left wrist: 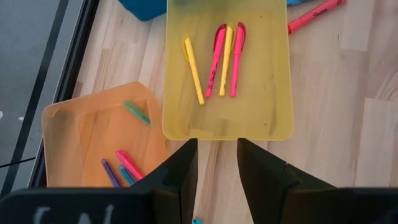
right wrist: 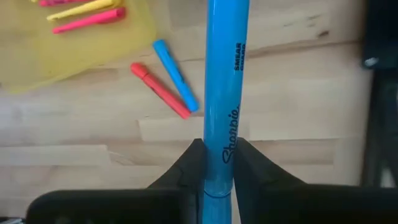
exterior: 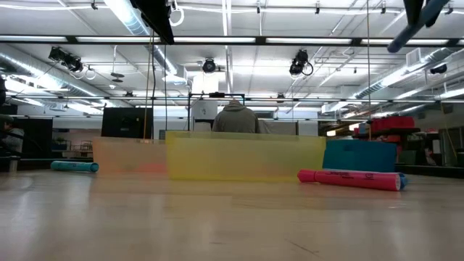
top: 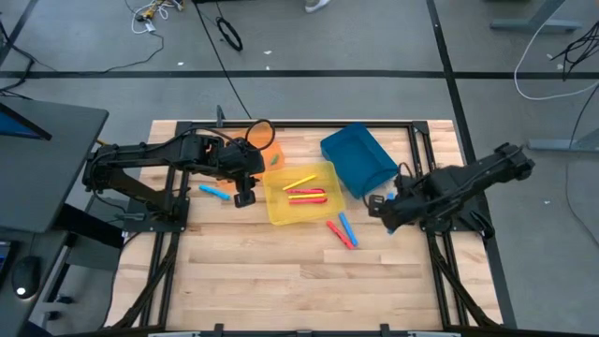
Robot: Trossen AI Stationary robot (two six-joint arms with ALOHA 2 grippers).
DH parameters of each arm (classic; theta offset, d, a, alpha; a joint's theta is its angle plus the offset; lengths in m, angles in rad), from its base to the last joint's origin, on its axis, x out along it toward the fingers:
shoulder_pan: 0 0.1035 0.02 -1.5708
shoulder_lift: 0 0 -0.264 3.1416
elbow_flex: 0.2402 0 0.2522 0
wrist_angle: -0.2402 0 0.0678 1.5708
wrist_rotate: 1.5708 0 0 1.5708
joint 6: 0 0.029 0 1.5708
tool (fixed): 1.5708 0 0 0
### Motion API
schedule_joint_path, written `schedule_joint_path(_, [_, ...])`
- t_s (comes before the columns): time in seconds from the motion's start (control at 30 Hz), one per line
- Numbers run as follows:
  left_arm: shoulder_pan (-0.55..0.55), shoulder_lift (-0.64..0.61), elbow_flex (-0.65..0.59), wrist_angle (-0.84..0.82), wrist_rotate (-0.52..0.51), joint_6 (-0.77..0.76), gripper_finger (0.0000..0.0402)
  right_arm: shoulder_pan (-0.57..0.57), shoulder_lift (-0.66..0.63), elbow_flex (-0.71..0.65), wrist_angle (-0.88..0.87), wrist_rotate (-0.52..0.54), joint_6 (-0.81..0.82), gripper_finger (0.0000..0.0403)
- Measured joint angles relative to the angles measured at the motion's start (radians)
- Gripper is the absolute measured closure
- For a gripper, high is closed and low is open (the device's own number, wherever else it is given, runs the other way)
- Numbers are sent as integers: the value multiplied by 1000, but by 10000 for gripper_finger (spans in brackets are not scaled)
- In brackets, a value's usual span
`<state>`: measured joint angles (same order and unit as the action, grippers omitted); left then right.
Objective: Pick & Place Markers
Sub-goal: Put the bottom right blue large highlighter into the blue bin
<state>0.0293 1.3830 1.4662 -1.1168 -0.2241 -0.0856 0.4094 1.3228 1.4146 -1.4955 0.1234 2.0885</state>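
My right gripper (right wrist: 217, 146) is shut on a blue marker (right wrist: 225, 56); in the high view it (top: 382, 202) hovers right of the yellow bin (top: 277, 213), below the blue bin (top: 357, 157). My left gripper (left wrist: 216, 144) is open and touches nothing, standing just off the yellow bin's left end (left wrist: 217, 134), also seen in the high view (top: 245, 197). Two yellow markers (left wrist: 193, 78) and two pink markers (left wrist: 235, 59) lie on the yellow bin's floor. A red marker (right wrist: 160, 90) and a blue marker (right wrist: 176, 76) lie side by side on the table. Another blue marker (top: 213, 192) lies left of my left gripper. My right gripper pinches the blue marker between its two fingers, which are on the printed barrel (right wrist: 219, 167). The marker lies across the fingers and sticks out on both sides of them. It is lifted clear of the table.
The orange bin (left wrist: 81, 143) at the table's far left holds green, purple, pink and blue markers. The blue bin stands tilted at the far right. Bare wood lies toward the table's near edge (top: 299, 290). A person (exterior: 235, 117) shows in the room beyond the table.
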Motion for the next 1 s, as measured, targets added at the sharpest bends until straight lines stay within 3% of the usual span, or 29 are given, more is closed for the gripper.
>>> schedule_joint_path(0.23, [0, 0, 0, 3, 0, 0, 285, -50, -2, 128, -75, -3, -97, 352])
schedule_joint_path(0.53, [0, 0, 0, 3, 19, -10, 285, -194, 1, 142, -75, -18, -323, 352])
schedule_joint_path(0.77, [0, 0, 0, 3, 19, -29, 285, -385, 1, 142, -28, -46, -601, 352])
schedule_joint_path(1.0, [0, 0, 0, 4, 56, -38, 285, -649, 31, 142, 30, -95, -914, 352])
